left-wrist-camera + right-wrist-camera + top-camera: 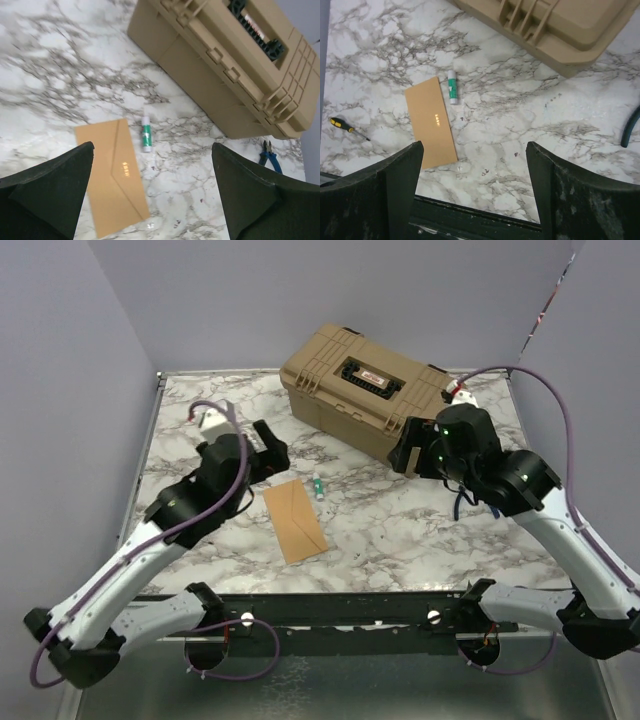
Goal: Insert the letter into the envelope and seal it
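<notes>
The orange-brown envelope (pixel 294 520) lies flat on the marble table, its pointed flap folded down. It also shows in the left wrist view (pixel 112 180) and the right wrist view (pixel 431 122). The pale letter is not in view in any frame. My left gripper (pixel 268 445) hovers open and empty above the table, just left of and behind the envelope (pixel 152 165). My right gripper (pixel 405 455) is open and empty, raised well to the right of the envelope, near the case (pixel 474 150).
A green-and-white glue stick (pixel 317 486) lies just right of the envelope's far end. A tan hard case (pixel 362 390) stands at the back. A yellow-black screwdriver (pixel 347 128) lies left of the envelope. Blue pliers (pixel 270 155) lie near the case.
</notes>
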